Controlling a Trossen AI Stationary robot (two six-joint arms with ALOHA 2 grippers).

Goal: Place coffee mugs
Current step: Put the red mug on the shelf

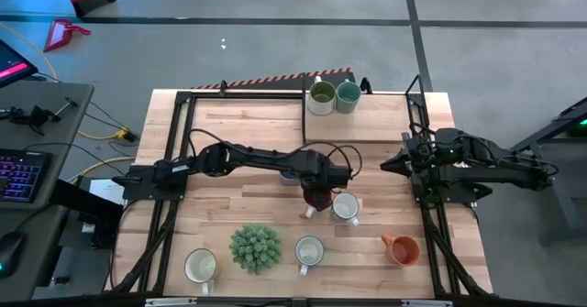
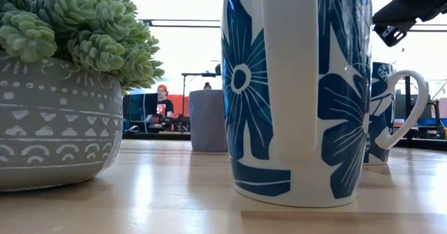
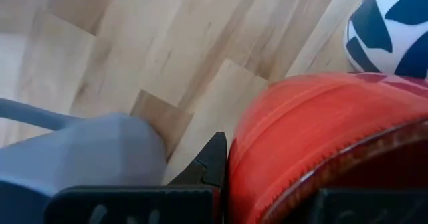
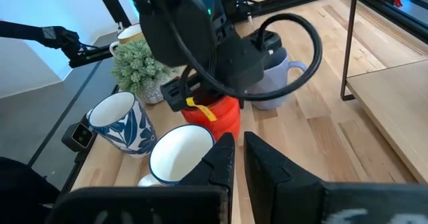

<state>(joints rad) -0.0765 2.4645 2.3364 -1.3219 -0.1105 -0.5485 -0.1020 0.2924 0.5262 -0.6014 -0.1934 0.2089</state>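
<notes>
The wooden tabletop carries the arms, a potted plant and several coffee mugs. The left arm reaches across to the tabletop's centre, where the left tool is closed on the rim of the red mug, one finger inside and one outside; in the left wrist view the red wall fills the frame next to the blue-grey mug. The right arm waits at the 3 o'clock edge, its right tool with fingers nearly together, gripping nothing. The potted plant stands toward 6 o'clock. On a raised platform at 12 o'clock sit the olive green mug and the teal green mug, touching. A white flowered mug stands just beside the red mug, toward 4 o'clock. Along the 6 o'clock edge lie a white mug, a second flowered mug and, toward 5 o'clock, the orange mug.
</notes>
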